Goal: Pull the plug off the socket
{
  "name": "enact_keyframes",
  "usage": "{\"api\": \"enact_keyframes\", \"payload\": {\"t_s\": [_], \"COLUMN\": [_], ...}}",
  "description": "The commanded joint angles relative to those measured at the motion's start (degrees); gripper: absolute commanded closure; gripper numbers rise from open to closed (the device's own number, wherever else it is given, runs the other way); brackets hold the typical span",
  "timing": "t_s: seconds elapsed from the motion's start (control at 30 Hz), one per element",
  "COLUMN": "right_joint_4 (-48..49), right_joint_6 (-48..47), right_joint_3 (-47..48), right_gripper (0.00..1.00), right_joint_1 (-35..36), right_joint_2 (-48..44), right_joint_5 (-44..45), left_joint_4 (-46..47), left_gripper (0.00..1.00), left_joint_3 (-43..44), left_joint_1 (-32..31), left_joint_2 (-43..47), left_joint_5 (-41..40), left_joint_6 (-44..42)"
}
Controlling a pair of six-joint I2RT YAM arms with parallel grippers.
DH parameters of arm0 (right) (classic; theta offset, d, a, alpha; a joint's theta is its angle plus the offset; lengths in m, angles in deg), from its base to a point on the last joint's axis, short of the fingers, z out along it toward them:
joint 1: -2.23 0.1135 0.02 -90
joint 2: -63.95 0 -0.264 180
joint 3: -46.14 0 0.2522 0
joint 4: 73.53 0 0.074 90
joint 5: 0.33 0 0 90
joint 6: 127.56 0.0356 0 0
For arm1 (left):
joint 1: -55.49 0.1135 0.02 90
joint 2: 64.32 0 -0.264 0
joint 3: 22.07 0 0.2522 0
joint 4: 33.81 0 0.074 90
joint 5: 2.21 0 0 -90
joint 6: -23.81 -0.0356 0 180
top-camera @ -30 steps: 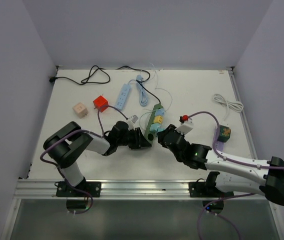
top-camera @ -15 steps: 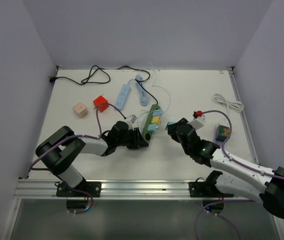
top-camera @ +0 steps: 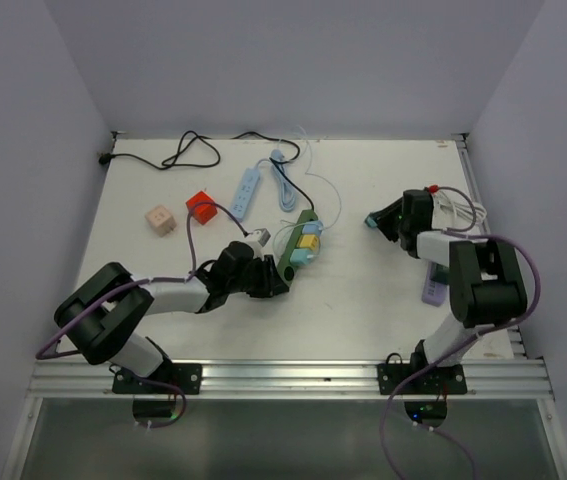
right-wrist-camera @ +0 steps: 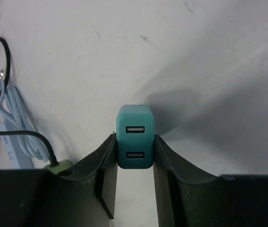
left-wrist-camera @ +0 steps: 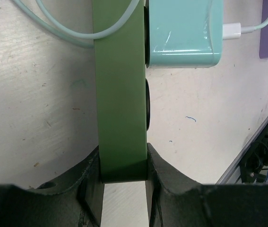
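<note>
Right wrist view: right claw [right-wrist-camera: 134, 144] clamped on the teal USB charger [right-wrist-camera: 134, 124], well clear of the green power strip [left-wrist-camera: 119, 94] gripped by the left claw [left-wrist-camera: 123, 160]; lower it to the surface [right-wrist-camera: 219, 47] before releasing.

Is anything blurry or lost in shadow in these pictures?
Top view: evenly lit and sharp, shadows faint. Left wrist view: green power strip crisp, fingers dark. Right wrist view: teal charger sharp, broad soft shadow on the table beside it.

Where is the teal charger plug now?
The teal charger plug sits right of centre in the top view, clamped in the right end effector, near the coiled white cable, apart from the green power strip.
</note>
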Motion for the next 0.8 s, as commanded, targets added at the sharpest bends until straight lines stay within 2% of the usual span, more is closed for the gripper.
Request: {"api": "enact_keyframes", "payload": {"t_s": [0.0,0.07,0.13,0.23,0.3,0.43,0.57,0.7,0.77], "right_joint_4": [7.0,7.1,4.9,0.9,0.0,-7.8,-16.7,-20.2,-19.2], "right_joint_6": [-2.8,-2.9,-3.4,-3.7,-3.6,-5.3,-8.7,-8.7,-7.3], "right_joint_3": [7.9,10.3,11.7,12.0,11.7,14.7,16.0,10.1,3.8], "right_gripper": [0.95,0.78,0.53,0.36,0.28,0.20,0.18,0.17,0.17], "right_joint_1": [-2.3,-3.2,-3.5,-3.7,-3.9,-4.1,-4.0,-3.3,-2.9], "right_joint_2": [8.5,10.9,12.7,13.1,12.5,8.1,-0.6,-11.2,-17.7], "right_joint_5": [-9.4,-10.1,-9.3,-7.5,-7.2,-7.0,-5.5,-7.9,-10.6], "left_joint_4": [3.3,2.7,2.1,2.0,2.2,2.3,2.3,2.8,2.9], "left_gripper": [1.00,1.00,1.00,1.00,1.00,1.00,1.00,1.00,1.00], "left_joint_3": [0.5,0.5,0.6,0.8,0.8,0.9,1.1,1.6,2.2], "left_joint_1": [0.3,0.3,0.3,0.3,0.3,0.4,0.5,0.5,0.5], "left_joint_2": [3.0,3.4,3.5,3.1,2.9,2.5,2.8,2.3,1.4], "left_joint_5": [-1.1,-1.2,-1.2,-1.2,-1.1,-0.6,-0.6,-0.3,0.4], "left_joint_6": [-2.0,-2.4,-3.1,-3.6,-3.6,-3.7,-3.7,-3.5,-3.4]}}
